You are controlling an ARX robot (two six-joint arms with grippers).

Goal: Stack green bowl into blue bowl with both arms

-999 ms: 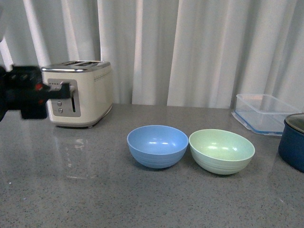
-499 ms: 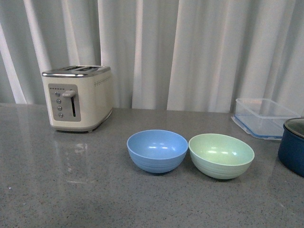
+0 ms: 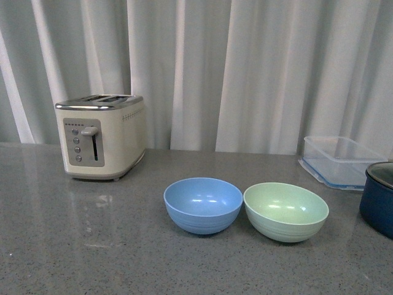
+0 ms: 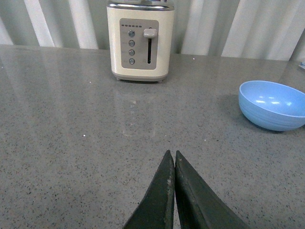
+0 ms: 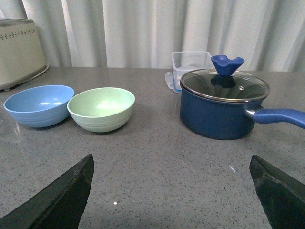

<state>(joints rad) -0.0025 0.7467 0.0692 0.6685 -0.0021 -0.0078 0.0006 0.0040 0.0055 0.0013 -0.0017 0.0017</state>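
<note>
The green bowl (image 5: 101, 108) lies well ahead of the right hand (image 5: 171, 161) (spread wide apart); the left hand (image 4: 171, 156) is pressed together.

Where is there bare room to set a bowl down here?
Bare counter spreads in front of the toaster, left of the blue bowl, and along the near edge. Crowded: the green bowl sits right beside the blue one, with the navy pot and clear container at right.

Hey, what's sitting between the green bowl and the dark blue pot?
Nothing: the right wrist view shows bare counter between the green bowl and the pot.
</note>
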